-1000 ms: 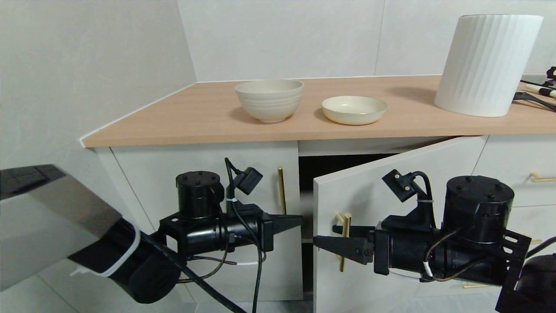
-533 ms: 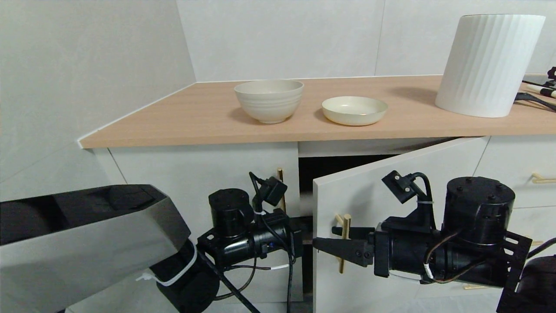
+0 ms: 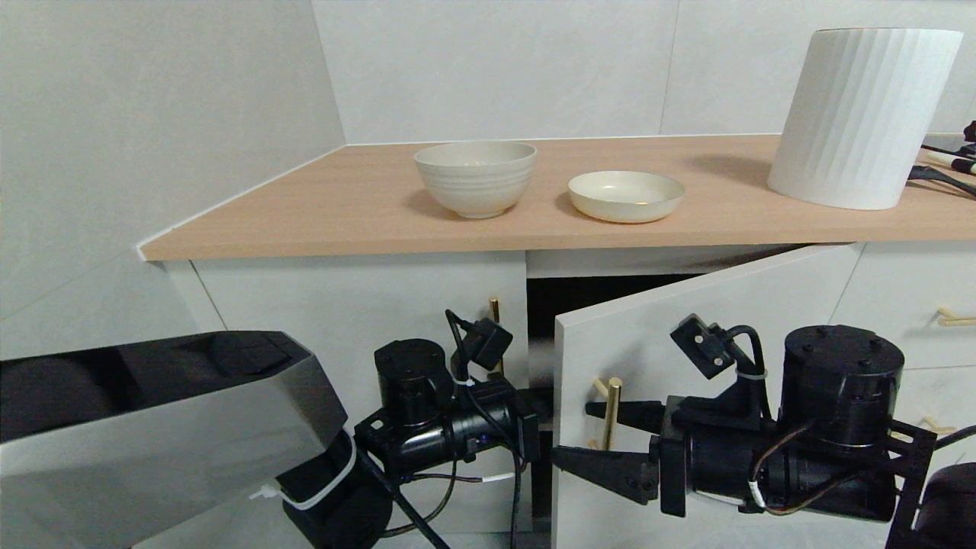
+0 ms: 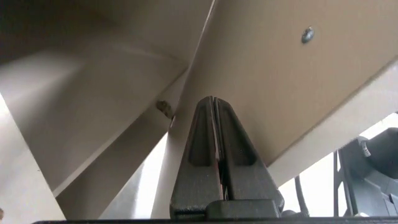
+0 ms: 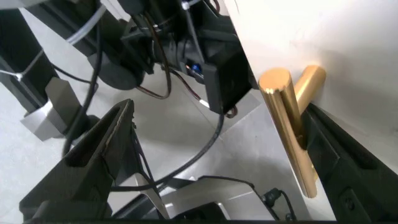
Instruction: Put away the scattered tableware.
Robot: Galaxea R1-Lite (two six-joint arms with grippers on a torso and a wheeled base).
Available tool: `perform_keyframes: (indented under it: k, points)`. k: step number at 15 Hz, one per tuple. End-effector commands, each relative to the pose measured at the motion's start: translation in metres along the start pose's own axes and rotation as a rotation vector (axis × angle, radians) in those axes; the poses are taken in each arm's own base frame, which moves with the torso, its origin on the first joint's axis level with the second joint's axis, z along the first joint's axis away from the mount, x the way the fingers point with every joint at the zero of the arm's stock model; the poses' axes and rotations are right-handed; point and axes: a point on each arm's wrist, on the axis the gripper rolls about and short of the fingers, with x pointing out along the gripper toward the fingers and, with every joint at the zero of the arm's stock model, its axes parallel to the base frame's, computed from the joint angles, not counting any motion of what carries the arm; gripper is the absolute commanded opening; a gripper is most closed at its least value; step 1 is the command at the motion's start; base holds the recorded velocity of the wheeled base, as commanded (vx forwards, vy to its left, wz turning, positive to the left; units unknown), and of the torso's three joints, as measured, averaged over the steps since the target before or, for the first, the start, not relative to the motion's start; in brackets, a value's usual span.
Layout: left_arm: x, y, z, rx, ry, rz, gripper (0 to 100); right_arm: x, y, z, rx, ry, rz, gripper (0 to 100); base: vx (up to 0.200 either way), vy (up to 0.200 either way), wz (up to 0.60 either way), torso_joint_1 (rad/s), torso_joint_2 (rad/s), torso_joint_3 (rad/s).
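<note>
Since a second ago the left arm has been swinging from the left cabinet front toward the middle of the head view. Its left gripper is now poking into the dark gap at the free edge of the open door, with its fingers pressed tightly together. The right gripper has been keeping its fingers wide open.

The tableware is sitting in the upper middle of the head view, on the light wooden countertop. A cream bowl with faint ribbed rings is standing upright to the left. A shallow cream dish with a glossy inside is lying just beside it to the right, the two apart. Neither gripper is touching them.

A tall white ribbed cylindrical container is standing at the upper right of the counter, well apart from the dish. Thin dark utensils are lying at the right edge behind it.

Below the counter, the pale grey cabinet door is hanging ajar, showing a dark opening. The right gripper's spread fingers are sitting on either side of that door's gold bar handle, one finger close behind the bar in the right wrist view. A second gold handle is showing on the closed door to the left.
</note>
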Motion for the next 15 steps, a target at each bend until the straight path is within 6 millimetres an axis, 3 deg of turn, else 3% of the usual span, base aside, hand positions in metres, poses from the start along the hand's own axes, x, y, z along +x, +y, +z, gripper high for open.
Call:
perform_keyframes:
  k: [1,3,7,10,13,15]
  points:
    - [0.001,-0.003,0.0,0.002,0.001,-0.009,0,-0.013,-0.006,0.003,-0.003,-0.034,-0.071,100,0.0,0.0,0.0,0.0,0.0,0.0]
    - [0.0,-0.004,0.0,0.001,0.003,-0.01,0,-0.03,-0.014,0.011,-0.019,-0.081,-0.124,100,0.0,0.0,0.0,0.0,0.0,0.0]
    - [0.001,-0.009,-0.002,0.004,0.003,-0.024,0,-0.033,-0.021,0.012,-0.053,-0.086,-0.155,100,0.0,0.0,0.0,0.0,0.0,0.0]
    - [0.001,-0.01,0.001,0.006,-0.009,-0.015,0,-0.059,-0.001,0.015,-0.134,-0.129,-0.145,100,0.0,0.0,0.0,0.0,0.0,0.0]
    - [-0.001,-0.012,0.006,0.007,-0.022,-0.008,0,-0.088,0.014,-0.01,-0.108,-0.083,-0.154,100,0.0,0.0,0.0,0.0,0.0,0.0]
    - [-0.001,-0.013,0.006,0.006,-0.021,-0.008,0,-0.1,0.022,-0.042,-0.066,0.014,-0.142,100,0.0,0.0,0.0,0.0,0.0,0.0]
